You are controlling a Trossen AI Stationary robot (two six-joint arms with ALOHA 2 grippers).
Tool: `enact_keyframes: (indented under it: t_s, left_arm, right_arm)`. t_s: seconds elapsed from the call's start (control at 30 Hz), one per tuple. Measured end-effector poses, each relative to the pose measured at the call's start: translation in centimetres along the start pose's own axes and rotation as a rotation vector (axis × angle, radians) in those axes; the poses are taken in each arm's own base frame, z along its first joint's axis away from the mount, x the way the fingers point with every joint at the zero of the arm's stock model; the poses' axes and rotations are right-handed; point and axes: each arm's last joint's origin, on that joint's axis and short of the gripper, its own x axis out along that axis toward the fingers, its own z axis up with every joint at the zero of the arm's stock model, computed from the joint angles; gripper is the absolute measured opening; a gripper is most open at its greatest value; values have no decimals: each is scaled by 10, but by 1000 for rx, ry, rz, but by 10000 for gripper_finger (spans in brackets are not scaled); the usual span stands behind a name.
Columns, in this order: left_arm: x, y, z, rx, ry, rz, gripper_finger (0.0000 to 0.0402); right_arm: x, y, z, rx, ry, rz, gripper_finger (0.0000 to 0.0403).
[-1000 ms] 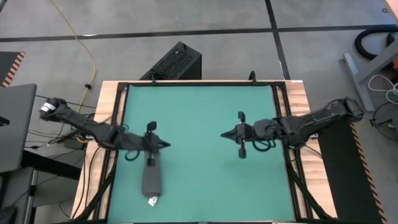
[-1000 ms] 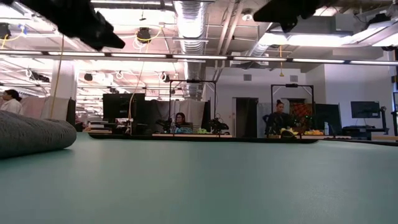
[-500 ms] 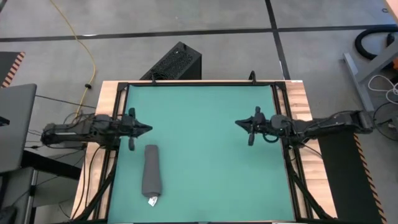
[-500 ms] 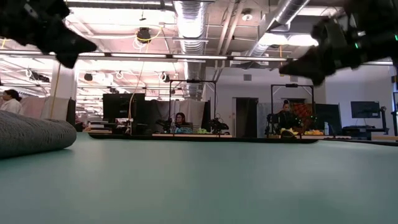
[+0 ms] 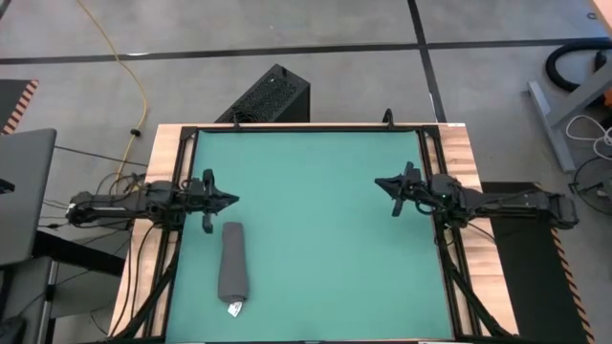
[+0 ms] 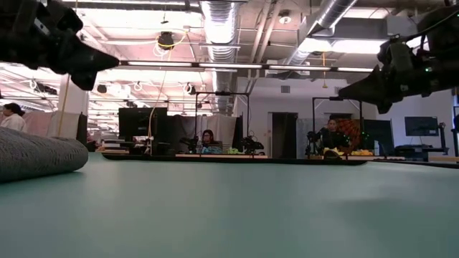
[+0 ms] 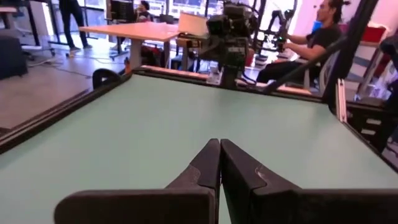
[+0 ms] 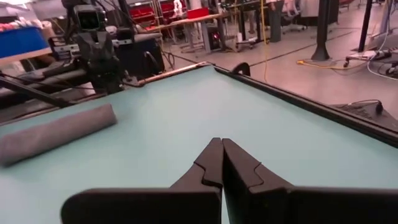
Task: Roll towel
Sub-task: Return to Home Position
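Rolled towel (image 5: 232, 270) lies on the worktop (image 5: 325, 248) near the left gripper (image 5: 228, 200), right gripper (image 5: 381, 182) well apart; both sets of fingers (image 7: 205, 167) pinched together, empty.

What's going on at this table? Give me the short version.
Nothing is being handled right now. The dark grey towel lies rolled into a log on the green mat, with its white tag at one end, and neither arm touches it. The left claw is shut and empty at the mat's left edge, close to the roll's other end. The right claw, also shut and empty, is at the right edge.
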Motion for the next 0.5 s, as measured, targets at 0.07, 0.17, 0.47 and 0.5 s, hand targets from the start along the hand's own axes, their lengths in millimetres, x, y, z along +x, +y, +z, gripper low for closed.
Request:
enact_keyframes:
  t_s: [0.07,0.17,0.47,0.5]
  left_arm:
    - [1,1,-7,4,12,-4,0]
    - [3,2,-20,-5,28,0,0]
    - [4,2,-19,48,-30,5,0]
    - [4,2,-19,48,-27,10,0]
  right_arm:
    - [-1,0,0,-2,5,-1,21]
    - [-2,-1,-2,-6,23,-6,21]
    - [-2,0,-3,-17,29,0,21]
    - [-2,0,-6,-13,51,-4,21]
